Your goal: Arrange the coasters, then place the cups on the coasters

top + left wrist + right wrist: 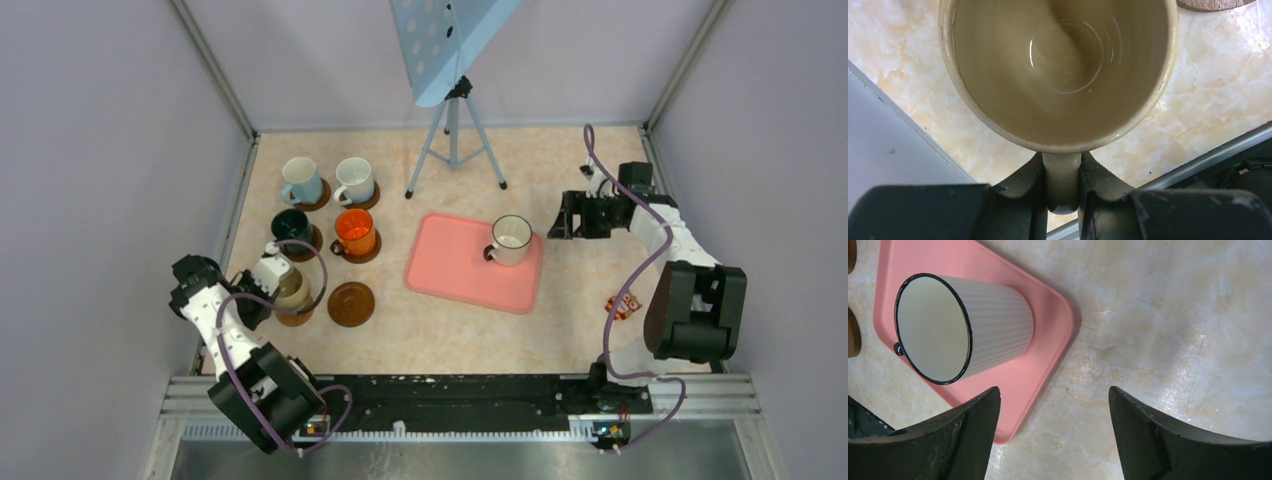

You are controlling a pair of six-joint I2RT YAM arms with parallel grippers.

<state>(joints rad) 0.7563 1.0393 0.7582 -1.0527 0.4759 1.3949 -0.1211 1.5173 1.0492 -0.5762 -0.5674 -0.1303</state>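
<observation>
**Beige mug gripped, one mug on tray**

Top view: at lower left, the left gripper (270, 288) holds the beige mug (292, 291) over a coaster (296, 318).

Left wrist: its jaws are clenched on the mug's handle (1061, 177).

Right wrist: the right gripper (1054, 410) gapes, released. The dark-rimmed white mug (973, 325) stands on the pink tray (1048, 310) at upper left.

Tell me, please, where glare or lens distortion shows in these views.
Left wrist: bright ring reflections inside the beige mug; right wrist: sheen on the marble table, and the ribbed mug looks tilted by the wide lens; top external: even light.
</observation>
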